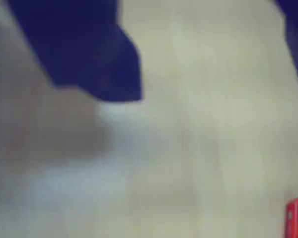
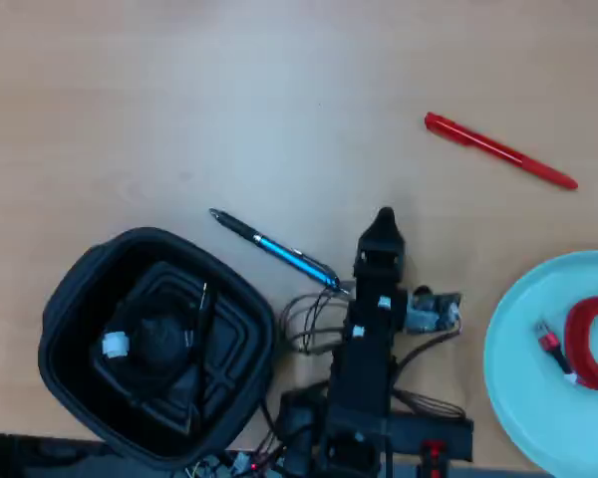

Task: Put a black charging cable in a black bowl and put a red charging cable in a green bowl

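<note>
The black charging cable (image 2: 157,344) lies coiled inside the black bowl (image 2: 70,299) at the lower left of the overhead view, its white band showing. At the right edge, the red charging cable (image 2: 586,337) lies curled in the green bowl (image 2: 523,368). My gripper (image 2: 384,217) hovers over bare table between the two bowls and holds nothing. In the blurred wrist view my gripper (image 1: 213,89) shows as two dark blue jaws standing well apart, with only table between them.
A blue pen (image 2: 274,249) lies just left of the gripper, between it and the black bowl. A red pen (image 2: 498,149) lies at the upper right. A small red shape (image 1: 297,217) shows at the wrist view's lower right corner. The arm's base and wires (image 2: 369,418) fill the bottom centre.
</note>
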Controlling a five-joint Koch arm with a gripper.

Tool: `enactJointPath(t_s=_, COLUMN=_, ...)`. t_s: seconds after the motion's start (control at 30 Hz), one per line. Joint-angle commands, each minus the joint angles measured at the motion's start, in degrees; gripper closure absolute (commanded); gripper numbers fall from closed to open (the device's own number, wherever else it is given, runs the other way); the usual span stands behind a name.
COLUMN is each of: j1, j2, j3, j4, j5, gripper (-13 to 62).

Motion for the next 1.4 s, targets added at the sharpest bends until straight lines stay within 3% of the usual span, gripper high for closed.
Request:
enactJointPath(t_s=0.0, j1=0.4, j2=6.1, j3=1.8, j4=-14.1, j5=-0.5, gripper=16.1)
enactJointPath(t_s=0.27, j1=1.8, j2=5.9, j3=13.9, j4=-26.4, j5=-0.4, gripper=15.6)
enactJointPath(t_s=0.73, j1=1.1, j2=5.9, j3=13.9, j4=0.4, j5=-0.3, gripper=15.5)
enactJointPath(t_s=1.37, j1=1.3, j2=5.8, j3=13.9, j4=1.9, j5=-0.3, gripper=16.3)
